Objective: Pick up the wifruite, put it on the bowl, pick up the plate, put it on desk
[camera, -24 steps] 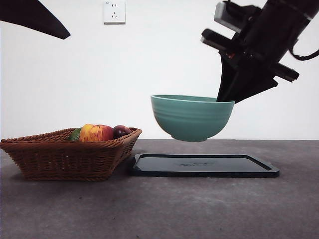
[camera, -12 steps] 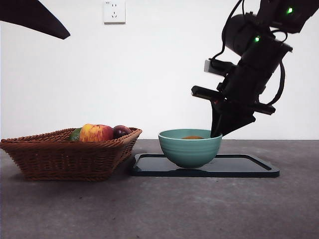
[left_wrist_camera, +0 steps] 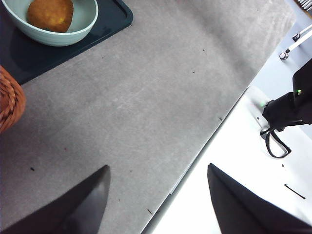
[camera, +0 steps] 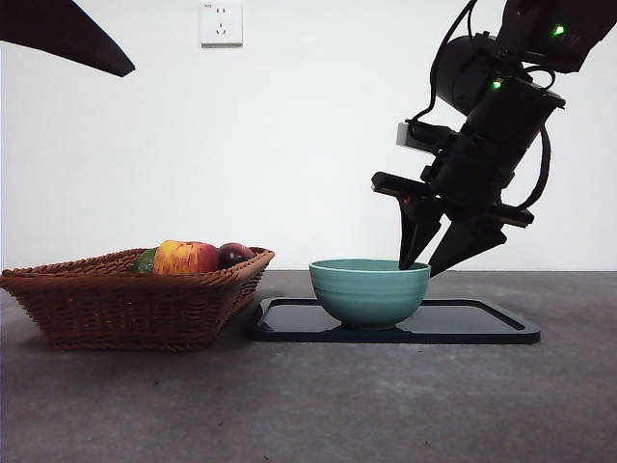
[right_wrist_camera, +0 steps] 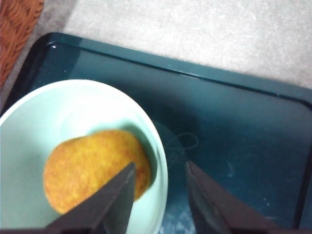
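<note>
The mint-green bowl (camera: 369, 289) stands on a flat dark rectangular plate (camera: 463, 323) lying on the desk (camera: 386, 405). The brown wifruite (right_wrist_camera: 92, 165) lies inside the bowl (right_wrist_camera: 29, 146); the left wrist view shows it too (left_wrist_camera: 50, 13), while the front view hides it behind the bowl's wall. My right gripper (camera: 421, 268) hangs open just over the bowl's right rim, one jaw inside the rim line and one outside (right_wrist_camera: 160, 165), holding nothing. High at the left, my left gripper (left_wrist_camera: 157, 167) waits open and empty over the desk's edge.
A brown wicker basket (camera: 125, 299) stands left of the plate and almost touches it. It holds a red-yellow apple (camera: 185, 258) and a dark purple fruit (camera: 234, 254). The left arm shows as a black tip (camera: 67, 34) at the top left corner.
A second ago my right gripper held the bowl in the air by its rim. It lowered the bowl onto the plate, then opened and let go.
</note>
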